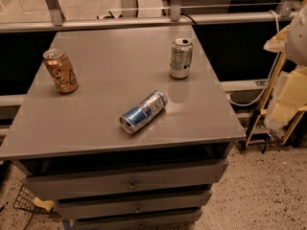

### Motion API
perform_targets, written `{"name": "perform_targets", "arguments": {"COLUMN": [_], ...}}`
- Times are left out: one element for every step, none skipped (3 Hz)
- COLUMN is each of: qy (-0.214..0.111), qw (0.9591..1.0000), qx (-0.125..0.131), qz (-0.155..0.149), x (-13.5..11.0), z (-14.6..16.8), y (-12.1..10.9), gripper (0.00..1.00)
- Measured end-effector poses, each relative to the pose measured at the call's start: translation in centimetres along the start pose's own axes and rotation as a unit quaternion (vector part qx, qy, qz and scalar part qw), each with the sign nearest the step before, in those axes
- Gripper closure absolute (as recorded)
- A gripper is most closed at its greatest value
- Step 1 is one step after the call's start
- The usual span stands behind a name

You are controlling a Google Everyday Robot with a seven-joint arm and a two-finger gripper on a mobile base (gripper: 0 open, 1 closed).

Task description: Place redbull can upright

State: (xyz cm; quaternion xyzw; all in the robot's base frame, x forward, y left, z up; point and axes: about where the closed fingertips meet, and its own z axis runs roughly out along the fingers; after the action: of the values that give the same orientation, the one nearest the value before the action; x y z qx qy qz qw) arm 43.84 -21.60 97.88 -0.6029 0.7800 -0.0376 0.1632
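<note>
The redbull can (143, 112) is blue and silver and lies on its side near the front middle of the grey cabinet top (96, 123). One end points toward the front left. An orange-copper can (60, 71) with script lettering stands upright at the left. A silver-white can (181, 57) with a printed label stands upright at the back right. My gripper shows partly in the camera view. Its white rounded body and pale yellow fingers are in view at the right edge, well away from the cans.
The cabinet has drawers (129, 183) below its front edge. A metal rail (144, 20) runs behind it. A yellow stand (288, 99) and a white cable (261, 92) are to the right. A speckled floor (268, 195) lies at the front right.
</note>
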Motion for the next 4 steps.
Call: {"name": "perform_targets", "arguments": {"qy": [0.000,-0.005,-0.021,-0.021], "qw": [0.9999,0.9928,0.9499,0.9499], "qx": [0.000,-0.005,0.005,0.005], "qz": [-0.012,-0.119,-0.312,-0.312], "x": [-0.6,-5.9,-15.1,-15.1], "z": [0.1,1.5,3.1,3.1], "y": [-0.2,-1.6,-0.6,-0.6], "gripper": [0.00,0.00,0.00,0.00]}}
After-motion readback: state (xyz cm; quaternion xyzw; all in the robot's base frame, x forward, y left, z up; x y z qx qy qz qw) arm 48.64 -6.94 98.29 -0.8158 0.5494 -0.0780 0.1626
